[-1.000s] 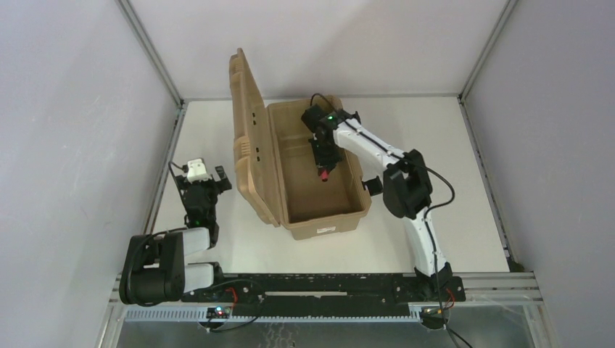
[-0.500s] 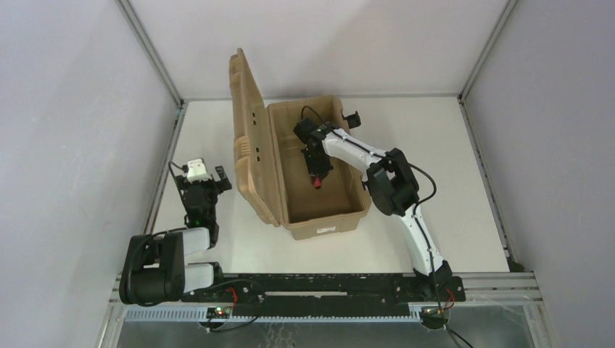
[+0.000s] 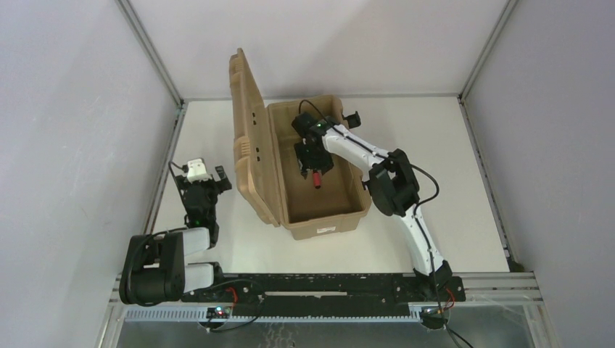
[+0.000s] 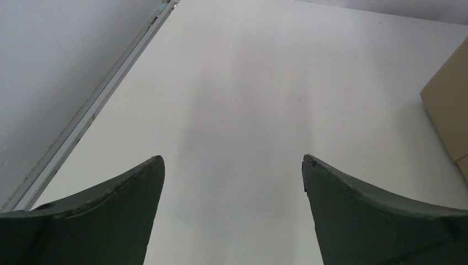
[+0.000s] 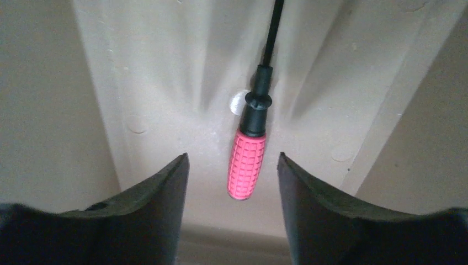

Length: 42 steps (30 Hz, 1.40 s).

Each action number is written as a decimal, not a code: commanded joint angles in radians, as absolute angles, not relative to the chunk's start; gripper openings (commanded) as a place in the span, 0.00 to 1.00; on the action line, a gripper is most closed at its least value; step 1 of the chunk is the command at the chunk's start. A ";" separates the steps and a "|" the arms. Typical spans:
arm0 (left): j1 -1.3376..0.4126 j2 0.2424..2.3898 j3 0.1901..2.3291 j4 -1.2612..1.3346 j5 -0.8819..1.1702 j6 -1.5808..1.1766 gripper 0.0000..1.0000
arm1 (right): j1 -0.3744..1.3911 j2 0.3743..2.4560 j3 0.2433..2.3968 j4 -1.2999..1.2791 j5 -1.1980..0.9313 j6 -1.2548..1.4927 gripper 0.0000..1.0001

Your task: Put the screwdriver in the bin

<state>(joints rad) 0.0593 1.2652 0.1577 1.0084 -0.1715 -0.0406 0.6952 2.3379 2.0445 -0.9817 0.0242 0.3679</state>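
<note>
Right gripper point(image 5: 232, 157) open, reaching down inside the bin point(image 3: 328, 225). Wrist view: both fingers point(image 5: 157, 207) spread wide, nothing held. Screwdriver point(image 5: 246, 165) lies on the bin floor between the two fingers, with a clear gap on each side and touching neither. Red handle is nearest the camera; dark collar and thin shaft run away from it to the top edge of the view. Tip is out of frame.

Top view: red handle point(image 3: 317, 181) shows just below the right gripper point(image 3: 313, 161), about mid-floor of the bin and clear of all walls. Right arm point(image 3: 395, 185) comes from its base at the near table edge, bends at the elbow beside the bin's right wall and crosses over the rim.

Bin is open. Lid point(image 3: 250, 145) stands up on its left side, roughly vertical. White label point(image 3: 326, 229) is on the near end wall. Black latch point(image 3: 353, 117) is on the right rim near the far end.

Left gripper point(image 4: 233, 160) also open, with fingers wide apart and nothing between them, over bare table point(image 4: 248, 83). A corner of the lid point(image 4: 450, 105) shows at the right edge of that wrist view. Left arm point(image 3: 163, 264) is folded at the left of the table, with its gripper well apart from the bin.
</note>
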 commanded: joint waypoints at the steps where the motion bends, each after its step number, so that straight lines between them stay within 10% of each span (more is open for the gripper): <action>1: 0.062 1.267 0.190 1.075 -0.160 -0.021 1.00 | 0.700 2.200 2.140 -1.016 0.059 0.349 0.73; 9: 0.063 1.267 0.190 1.075 -0.160 -0.021 1.00 | 0.691 2.023 2.181 -1.014 0.133 0.261 0.99; 27: 0.062 1.266 0.191 1.075 -0.162 -0.021 1.00 | 0.242 1.515 1.154 -0.201 0.240 0.180 1.00; 42: 0.061 1.267 0.190 1.075 -0.161 -0.021 1.00 | 0.224 1.592 0.996 -0.048 0.205 0.139 1.00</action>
